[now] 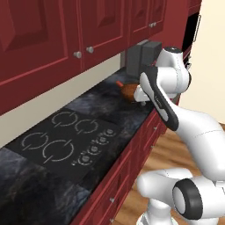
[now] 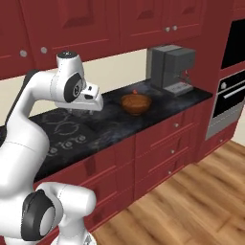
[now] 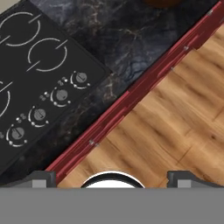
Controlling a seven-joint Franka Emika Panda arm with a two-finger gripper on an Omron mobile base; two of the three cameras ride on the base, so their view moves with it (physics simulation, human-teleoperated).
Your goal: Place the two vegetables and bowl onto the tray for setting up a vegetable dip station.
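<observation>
A long dark marbled counter (image 2: 115, 119) runs along the wall, with red cabinets (image 2: 95, 24) hung above it and red drawer fronts (image 2: 162, 143) below. Pale wooden floor (image 2: 191, 201) spreads out in front, wide and bare. At the far right end stands a tall red column holding a black built-in oven (image 2: 234, 95).

A black cooktop (image 1: 66, 140) is set flush into the counter, with four white ring burners and a row of round knobs along its front edge. In the hand view the knobs sit near the counter's front lip, with the drawer fronts and floor just beyond it.

A grey coffee machine (image 2: 171, 69) stands on the counter against the wall, near the oven end. No writing can be read on it or on the cooktop.

The brown wooden bowl (image 2: 136, 103) sits on open counter between the cooktop and the coffee machine, with dark stone free all around it. A small orange-red piece, the carrot (image 1: 119, 83), shows just behind the bowl on its wall side.

The gripper (image 3: 112, 176) hangs above the counter's front edge beside the cooktop, well apart from the bowl, fingers spread wide and grasping nothing.
</observation>
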